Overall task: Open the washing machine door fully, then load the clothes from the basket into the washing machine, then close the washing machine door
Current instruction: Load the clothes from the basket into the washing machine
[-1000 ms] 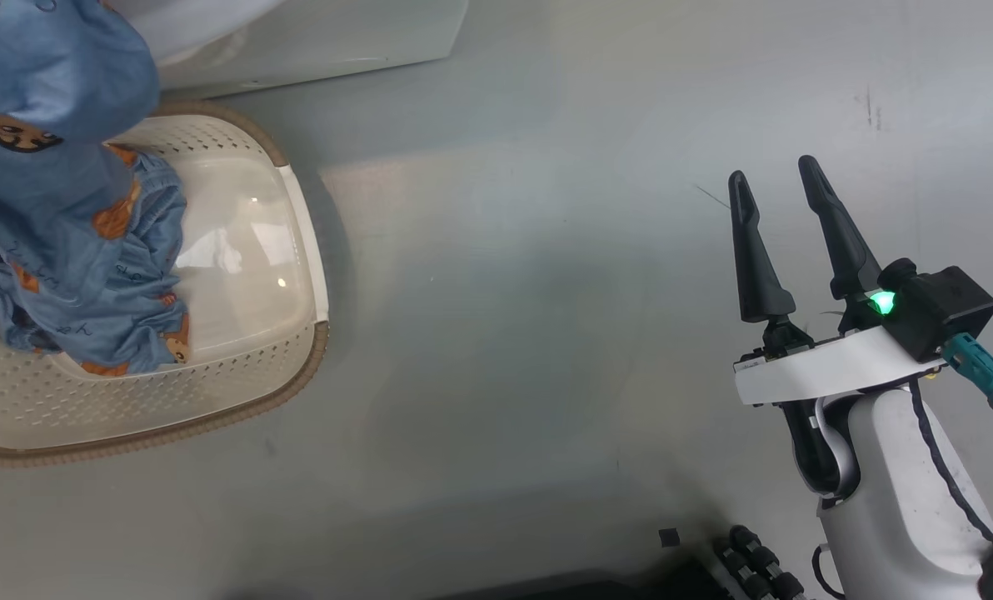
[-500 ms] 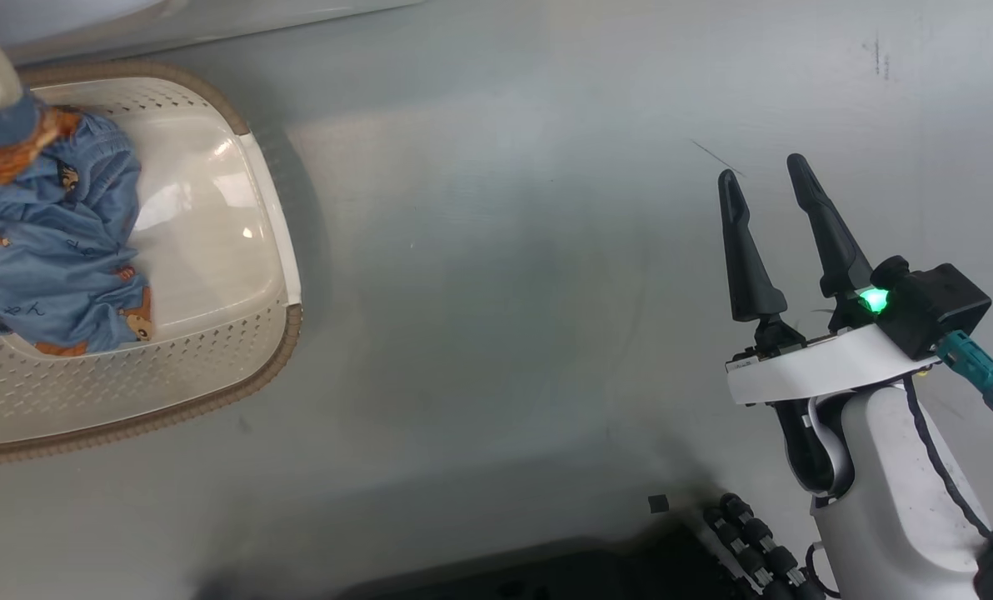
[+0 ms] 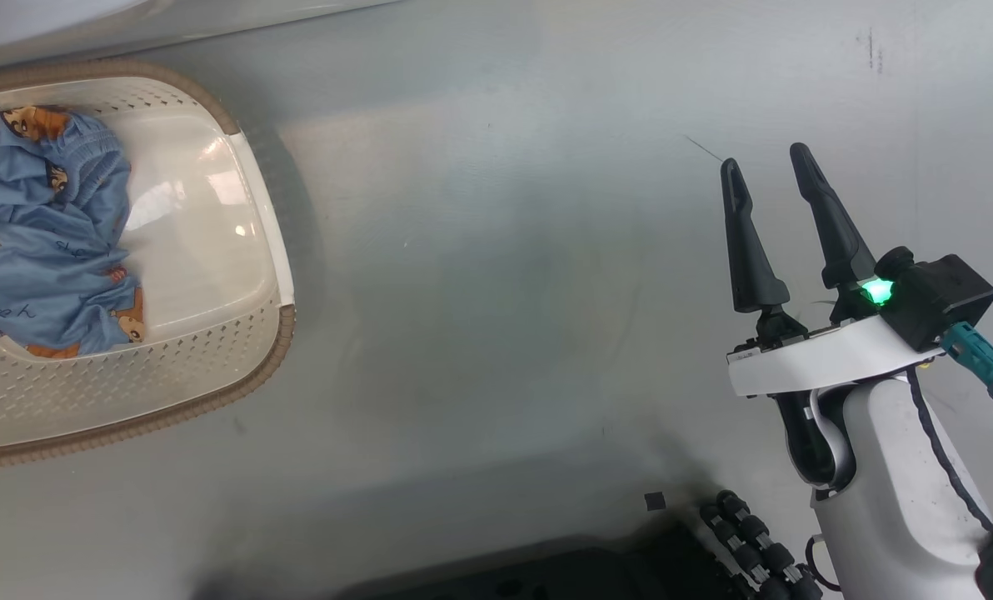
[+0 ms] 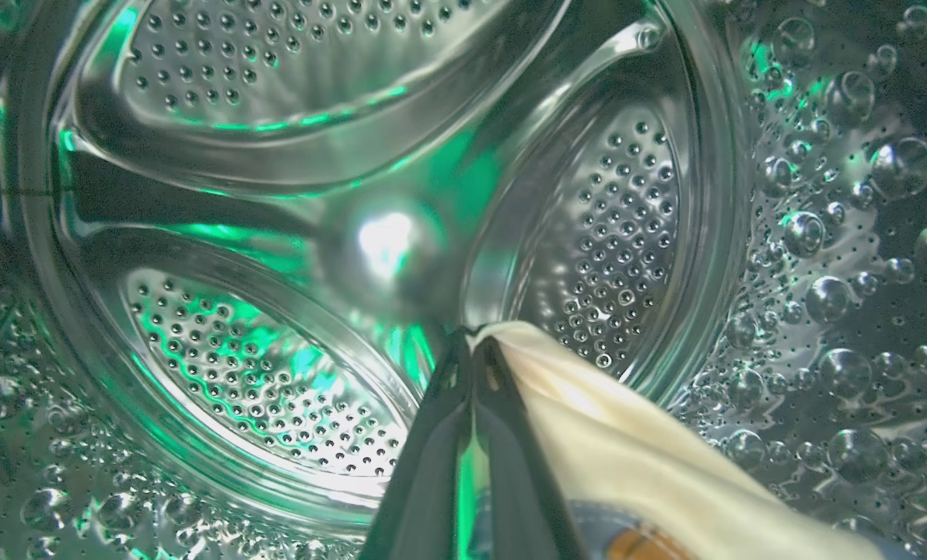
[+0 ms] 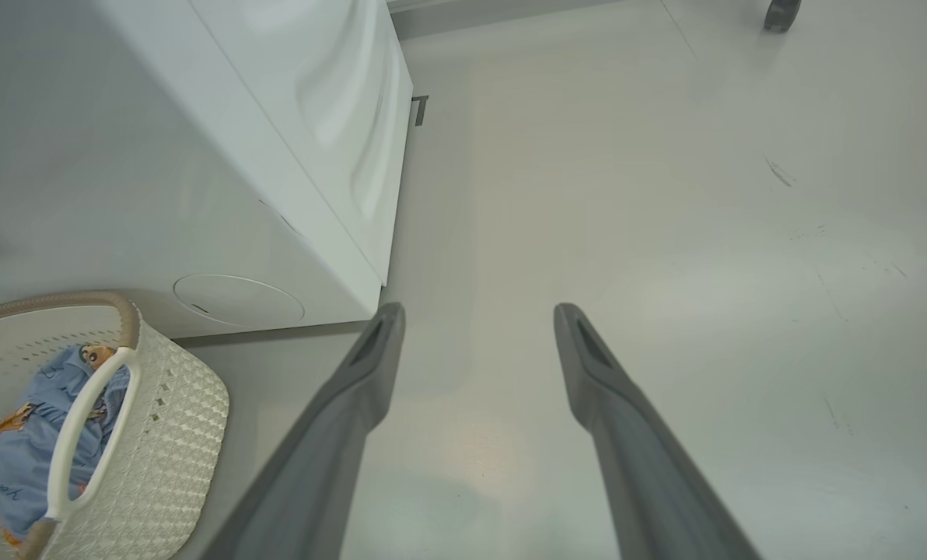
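Note:
In the left wrist view my left gripper (image 4: pixel 471 346) is shut on a cream-white piece of the clothes (image 4: pixel 627 451), held inside the washing machine's perforated steel drum (image 4: pixel 611 233). A bit of blue and orange fabric shows under the cream cloth. The cream basket (image 3: pixel 263 275) sits on the floor at the left of the head view, with light blue printed clothes (image 3: pixel 38 242) still in it. My right gripper (image 3: pixel 767 162) is open and empty above the floor, far right of the basket. The right wrist view shows the basket (image 5: pixel 176 404) beside the white washing machine (image 5: pixel 160 179). The washing machine door is out of view.
Grey floor (image 3: pixel 496 250) lies open between the basket and my right arm. The robot's dark base (image 3: pixel 613 567) sits at the bottom edge. A small wheel (image 5: pixel 778 12) shows at the far top right of the right wrist view.
The head camera has shifted, so the basket sits further left. The hanging blue garment that was lifted over the basket has left the head view. The right gripper stays open.

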Tool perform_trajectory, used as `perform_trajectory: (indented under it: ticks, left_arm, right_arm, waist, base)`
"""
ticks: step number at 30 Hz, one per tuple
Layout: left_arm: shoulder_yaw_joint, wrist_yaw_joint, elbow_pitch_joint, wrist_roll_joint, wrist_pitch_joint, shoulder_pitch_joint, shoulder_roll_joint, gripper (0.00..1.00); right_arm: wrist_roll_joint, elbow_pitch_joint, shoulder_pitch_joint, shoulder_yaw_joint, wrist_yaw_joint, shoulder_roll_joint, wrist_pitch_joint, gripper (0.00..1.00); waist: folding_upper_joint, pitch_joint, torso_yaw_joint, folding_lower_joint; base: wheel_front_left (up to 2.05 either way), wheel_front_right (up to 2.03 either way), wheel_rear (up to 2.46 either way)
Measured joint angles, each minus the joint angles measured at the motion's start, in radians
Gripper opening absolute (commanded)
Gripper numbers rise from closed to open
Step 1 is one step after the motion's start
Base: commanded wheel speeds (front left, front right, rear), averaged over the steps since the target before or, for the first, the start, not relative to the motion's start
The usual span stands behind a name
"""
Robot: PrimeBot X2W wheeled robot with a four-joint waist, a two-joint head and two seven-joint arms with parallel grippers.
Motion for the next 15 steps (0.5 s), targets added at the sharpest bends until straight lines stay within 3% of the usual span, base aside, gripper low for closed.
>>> perform_trajectory:
  ticks: [2, 3, 4, 15]
  left_arm:
    - [0.002, 0.000, 0.030, -0.009, 0.000, 0.002, -0.013, 0.00]
    - [0.009, 0.002, 0.049, -0.021, 0.001, 0.003, -0.024, 0.45]
    - [0.009, 0.002, 0.062, -0.025, 0.001, 0.005, -0.030, 1.00]
    - [0.023, 0.001, 0.181, -0.058, 0.001, 0.018, -0.063, 1.00]
  right_arm:
    - [0.000, 0.002, 0.000, 0.000, 0.000, 0.000, 0.000, 1.00]
    - [0.000, 0.003, 0.000, 0.001, 0.000, 0.000, 0.000, 1.00]
    - [0.000, 0.004, -0.001, 0.001, 0.000, 0.000, 0.000, 1.00]
    - [0.000, 0.018, -0.017, -0.004, 0.000, 0.000, 0.000, 1.00]
  waist:
    - [0.0000, -0.001, 0.001, 0.0000]
    - [0.0000, -0.002, 0.001, 0.0000]
    - [0.0000, -0.002, 0.002, 0.0000]
    - [0.0000, -0.017, 0.012, 0.0000]
  base:
    - [0.00, 0.00, 0.00]
    - [0.00, 0.00, 0.00]
    - [0.00, 0.00, 0.00]
    - [0.00, 0.00, 0.00]
